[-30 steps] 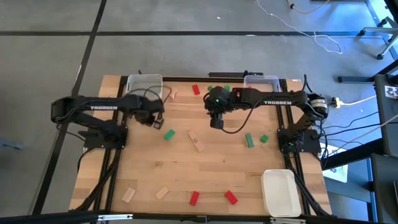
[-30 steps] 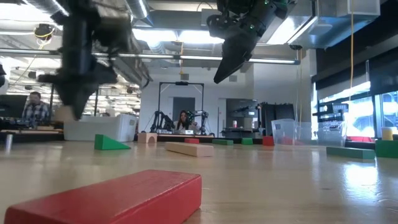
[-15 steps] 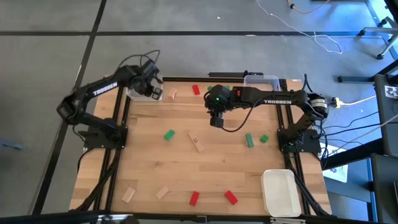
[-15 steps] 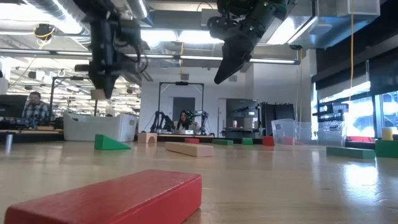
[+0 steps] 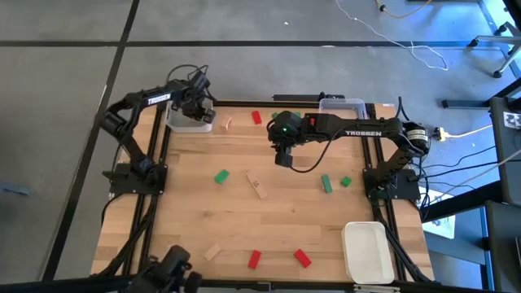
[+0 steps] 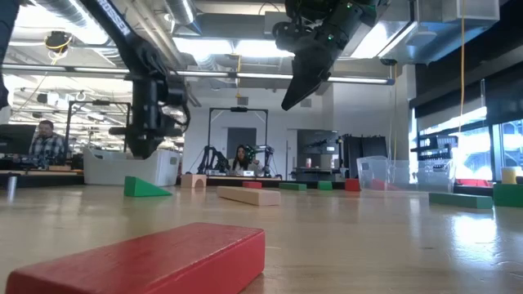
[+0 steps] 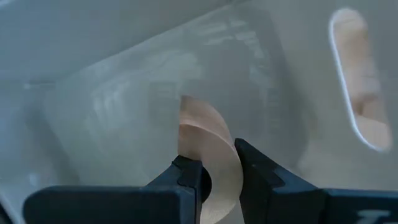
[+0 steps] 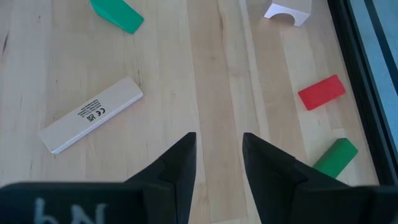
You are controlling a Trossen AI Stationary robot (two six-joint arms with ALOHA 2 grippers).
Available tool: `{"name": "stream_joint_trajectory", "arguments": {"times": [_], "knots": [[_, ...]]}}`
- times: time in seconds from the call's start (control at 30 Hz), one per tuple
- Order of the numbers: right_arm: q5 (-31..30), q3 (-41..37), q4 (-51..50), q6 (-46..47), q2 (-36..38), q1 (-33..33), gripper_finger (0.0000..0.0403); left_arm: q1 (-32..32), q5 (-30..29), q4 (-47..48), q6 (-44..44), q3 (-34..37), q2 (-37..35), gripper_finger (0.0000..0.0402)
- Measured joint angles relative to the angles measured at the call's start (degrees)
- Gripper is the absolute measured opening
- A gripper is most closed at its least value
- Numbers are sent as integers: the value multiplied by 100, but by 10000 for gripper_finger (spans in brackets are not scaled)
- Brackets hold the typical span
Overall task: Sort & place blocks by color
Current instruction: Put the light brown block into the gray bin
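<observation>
- The left gripper (image 7: 217, 180) was clamped on a tan wooden block (image 7: 208, 155) with a rounded top, the block standing up out of the narrow gap between the two dark fingers (image 7: 186, 180).
- It hung inside or just over the clear bin (image 5: 189, 114) at the far left corner of the table (image 5: 269, 232).
- The left arm was reaching to the far edge, elbow bent outward.
- The right gripper (image 8: 217, 158) hovered above the table's middle, its fingers parted and empty, pointing down.
- Below it a flat tan block (image 8: 90, 123) lay slanted, long axis diagonal.
- A green wedge (image 8: 116, 14), a red block (image 8: 321, 92) and a green block (image 8: 336, 155) lay nearby.
</observation>
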State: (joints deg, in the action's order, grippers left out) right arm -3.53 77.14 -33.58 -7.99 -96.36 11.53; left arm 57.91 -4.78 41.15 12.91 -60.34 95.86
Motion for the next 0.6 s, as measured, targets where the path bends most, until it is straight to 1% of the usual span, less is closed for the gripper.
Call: {"name": "stream_joint_trajectory", "arguments": {"times": [0.13, 0.2, 0.3, 0.4, 0.6], "knots": [[0, 0, 1, 0, 0, 0, 132, -7, 2, -147, -117, 0, 183, 57], [0, 0, 2, 1, 0, 0, 132, -7, -40, -197, -217, 0, 207, 76], [2, 0, 2, 0, 0, 0, 132, -7, -170, -215, -263, 0, 208, 115], [2, 0, 4, 1, 0, 0, 132, -5, -216, -284, -257, 0, 207, 137], [0, 0, 6, 24, 0, 0, 132, -7, -157, -260, -139, -111, 179, 142]]}}
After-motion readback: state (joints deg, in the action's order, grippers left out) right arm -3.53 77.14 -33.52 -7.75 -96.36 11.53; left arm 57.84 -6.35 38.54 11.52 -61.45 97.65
